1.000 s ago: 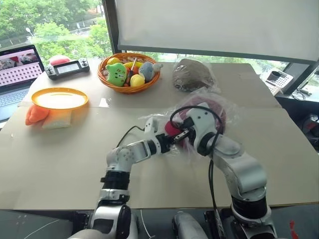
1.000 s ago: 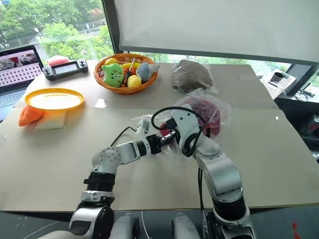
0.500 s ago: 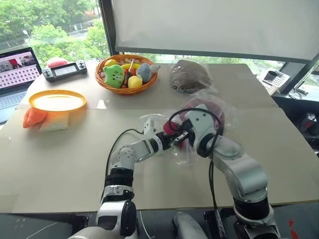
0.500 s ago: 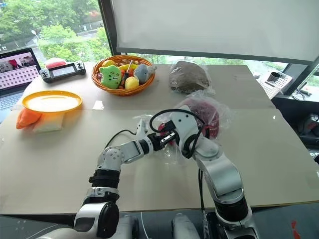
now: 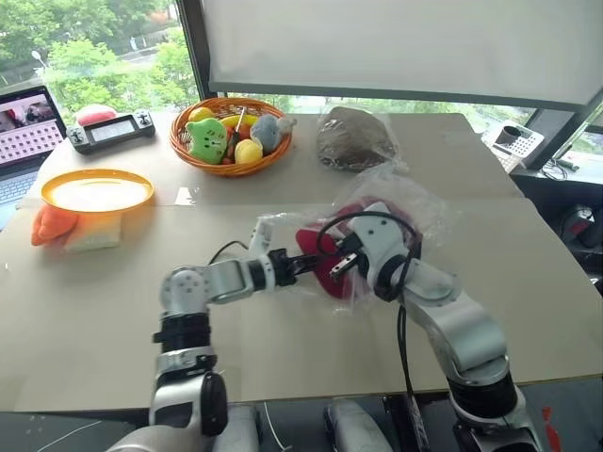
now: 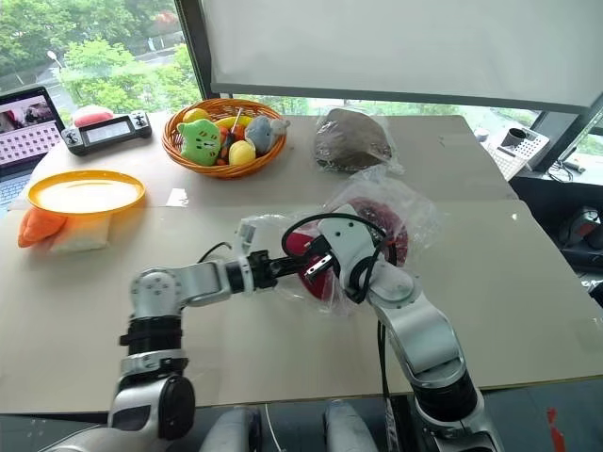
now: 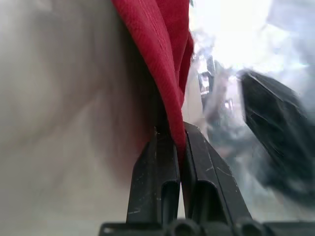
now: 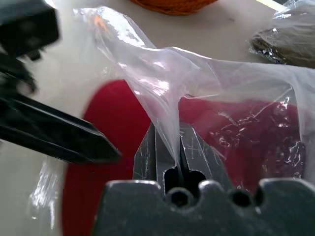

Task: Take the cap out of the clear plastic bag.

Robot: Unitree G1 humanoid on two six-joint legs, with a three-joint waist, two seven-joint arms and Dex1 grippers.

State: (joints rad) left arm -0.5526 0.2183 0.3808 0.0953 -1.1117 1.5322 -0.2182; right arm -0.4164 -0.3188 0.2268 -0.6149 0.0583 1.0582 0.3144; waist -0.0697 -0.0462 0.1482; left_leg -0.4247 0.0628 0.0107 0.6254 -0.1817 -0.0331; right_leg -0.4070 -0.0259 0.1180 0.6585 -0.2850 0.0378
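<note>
left gripper (image 7: 178, 140): clamped on the cap's (image 5: 316, 252) red brim; right gripper (image 8: 170, 142): pinching a fold of the bag (image 8: 197, 73) | cap: brim sticking out of bag mouth, crown inside, mid-table (image 5: 94, 292)

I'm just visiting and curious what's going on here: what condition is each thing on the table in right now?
cap: brim partly out of the bag, pinched by the left gripper.
clear plastic bag: crinkled, still around the cap's crown, edge clamped.
left gripper: shut on the cap.
right gripper: shut on the bag.
basket: full of toys.
laptop: screen on.
</note>
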